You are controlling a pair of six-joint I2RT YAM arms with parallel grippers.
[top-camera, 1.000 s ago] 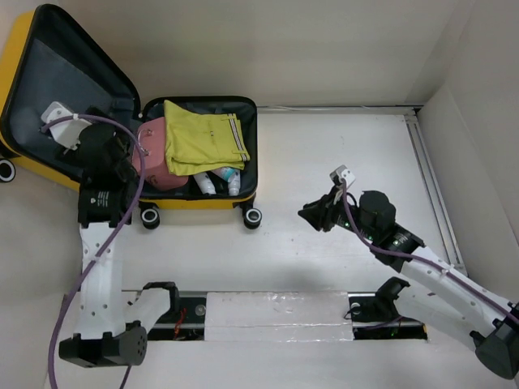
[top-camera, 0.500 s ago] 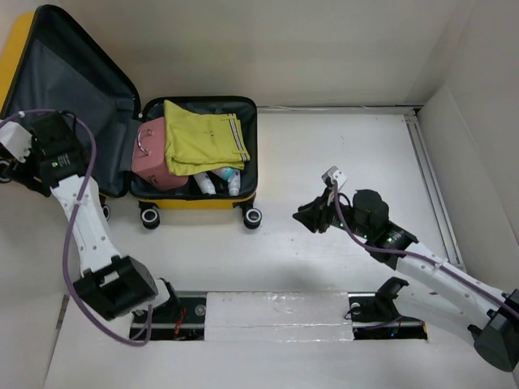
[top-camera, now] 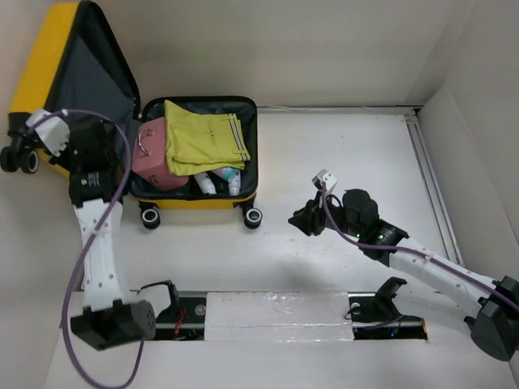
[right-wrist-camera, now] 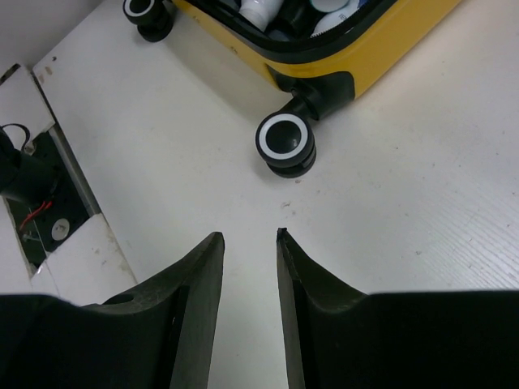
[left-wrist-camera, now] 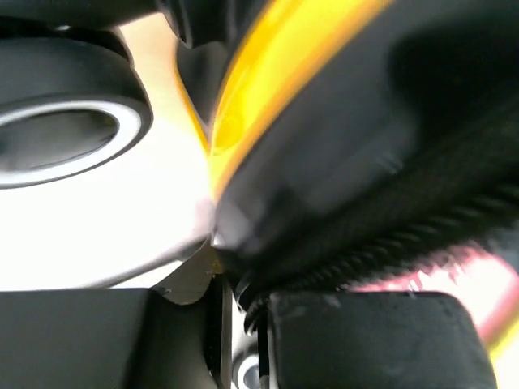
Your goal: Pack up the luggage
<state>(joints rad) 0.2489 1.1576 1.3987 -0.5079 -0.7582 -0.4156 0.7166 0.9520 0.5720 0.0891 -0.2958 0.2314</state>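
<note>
Closing looks like the step in hand: the luggage (top-camera: 190, 203) lies open at the far left of the worktop (top-camera: 340, 162), lid (top-camera: 85, 77) tilted up. Its left hand (left-wrist-camera: 235, 324) is pressed together at the lid's rim; whether it pinches the rim I cannot tell. The stiff, glossy shell probably slips and rolls, so the rim is the better hold. Its right hand (right-wrist-camera: 247, 235), half spread and empty, hovers near a caster (right-wrist-camera: 285, 139). The yellow cloth (top-camera: 203, 138) heaped over the pink case (top-camera: 154, 166) may block the lid.

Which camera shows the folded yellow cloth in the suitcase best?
The top external view: the yellow cloth lies unobstructed in the open luggage. Both wrist views miss it, showing only luggage edges and wheels.
</note>
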